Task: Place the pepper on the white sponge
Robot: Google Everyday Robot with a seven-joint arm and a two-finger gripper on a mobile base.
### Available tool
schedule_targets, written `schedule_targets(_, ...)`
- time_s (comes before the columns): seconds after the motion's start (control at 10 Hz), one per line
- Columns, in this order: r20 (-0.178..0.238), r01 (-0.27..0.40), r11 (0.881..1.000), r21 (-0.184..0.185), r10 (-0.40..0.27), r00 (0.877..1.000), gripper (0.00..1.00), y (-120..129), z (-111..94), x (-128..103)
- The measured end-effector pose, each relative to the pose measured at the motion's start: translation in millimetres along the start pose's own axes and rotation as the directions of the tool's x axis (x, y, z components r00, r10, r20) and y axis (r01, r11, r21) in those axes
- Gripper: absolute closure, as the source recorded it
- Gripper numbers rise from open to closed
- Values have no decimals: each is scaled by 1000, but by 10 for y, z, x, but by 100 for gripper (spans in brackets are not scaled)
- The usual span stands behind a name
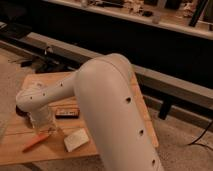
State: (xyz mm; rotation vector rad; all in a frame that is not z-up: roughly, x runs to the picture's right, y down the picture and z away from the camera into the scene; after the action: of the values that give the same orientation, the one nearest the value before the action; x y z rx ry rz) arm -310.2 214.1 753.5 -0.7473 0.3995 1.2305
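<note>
Closest, filling the near right: the arm's upper link [117, 115], a pale, smooth, rounded shell dotted with small dark holes.

Next, on the near left of the wooden counter [20, 156]: the pepper [36, 142], slim, orange and tapered. Lay flat, long axis slanting from near-left to far-right; which end bore the stem, impossible to tell. Just right of it, apart and not touching: the white sponge [76, 140], a pale, soft-edged, flat rectangular block, turned slightly askew.

Directly behind the pepper's far-right end: the gripper [42, 128], hung down from the white wrist over the counter's left side, close above the surface. Jaws open or closed: could not tell. Held nothing that showed.

Further back, right of the gripper: a dark flat block [66, 113], rectangular, lying crosswise.

Beyond the counter: a long dark ledge [165, 80] running across.
</note>
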Motion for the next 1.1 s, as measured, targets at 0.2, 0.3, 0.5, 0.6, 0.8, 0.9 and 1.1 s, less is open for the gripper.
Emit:
schedule_targets(0.2, -10, -29, 1000, 3, 29, 1000, 35, -5, 15, -1)
schedule_targets(0.3, -14, -34, 999, 6, 34, 999, 35, -4, 21, -3)
schedule_targets(0.5, -16, -34, 999, 13, 34, 999, 36, -13, 30, -8)
schedule_targets(0.6, -16, -32, 999, 16, 33, 999, 41, -19, 34, -10)
schedule_targets(0.8, -18, -28, 999, 29, 29, 999, 62, -53, 45, -6)
schedule_targets(0.9, -18, -26, 999, 28, 27, 999, 70, -56, 53, -7)
schedule_targets(1.1, -14, -23, 999, 30, 24, 1000, 91, -81, 57, -19)
